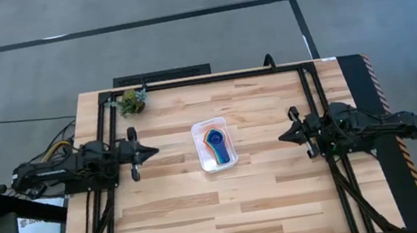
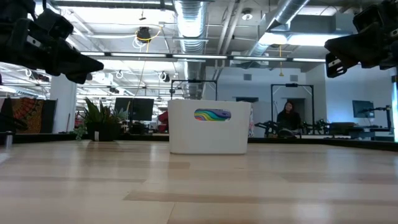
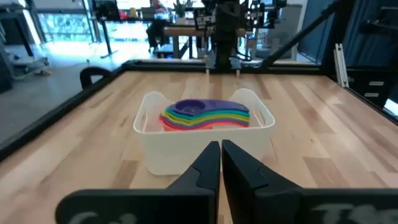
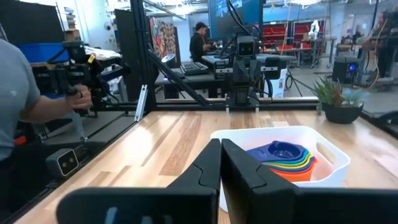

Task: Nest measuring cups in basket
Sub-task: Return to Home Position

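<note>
table (image 1: pixel 269 198): pale wood planks, matt | basket (image 3: pixel 186 149): translucent white plastic | measuring cups (image 3: pixel 205 115): smooth, likely plastic

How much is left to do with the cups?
Done: the measuring cups sit nested inside the basket. In hand: nothing; the left gripper and right gripper hang on either side, fingers shut, empty. Left: no cup lies outside, so seemingly nothing.

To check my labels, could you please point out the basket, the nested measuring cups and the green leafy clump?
basket (image 2: pixel 208 138): low view, middle of its front wall.
measuring cups (image 3: pixel 205 116): left wrist view, middle of the nested stack.
green leafy clump (image 1: pixel 133 102): high view, centre of its leaves.
</note>
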Controlling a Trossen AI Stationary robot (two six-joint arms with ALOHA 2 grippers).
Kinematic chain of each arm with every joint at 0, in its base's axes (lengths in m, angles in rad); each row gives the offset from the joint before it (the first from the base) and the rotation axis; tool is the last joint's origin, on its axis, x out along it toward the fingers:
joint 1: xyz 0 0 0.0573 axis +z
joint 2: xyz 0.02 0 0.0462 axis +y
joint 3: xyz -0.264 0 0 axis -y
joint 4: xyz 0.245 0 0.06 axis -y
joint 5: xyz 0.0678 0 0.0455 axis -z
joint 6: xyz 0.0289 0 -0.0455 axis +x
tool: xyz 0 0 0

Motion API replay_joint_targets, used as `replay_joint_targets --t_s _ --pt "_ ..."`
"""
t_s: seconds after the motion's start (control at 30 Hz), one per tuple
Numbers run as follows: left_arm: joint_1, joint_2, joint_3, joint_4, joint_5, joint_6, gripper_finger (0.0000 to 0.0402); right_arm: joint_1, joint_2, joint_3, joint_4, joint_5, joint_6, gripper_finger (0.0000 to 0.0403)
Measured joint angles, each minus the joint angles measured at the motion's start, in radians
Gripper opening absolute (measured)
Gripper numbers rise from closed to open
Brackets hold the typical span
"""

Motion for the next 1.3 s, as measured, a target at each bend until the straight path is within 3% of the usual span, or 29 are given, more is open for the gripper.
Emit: replay_joint_targets --t_s 1.3 --pt "0.000 0.019 -0.003 0.004 0.001 0.002 0.0006 0.000 0.003 -0.001 0.000 0.002 0.030 0.0039"
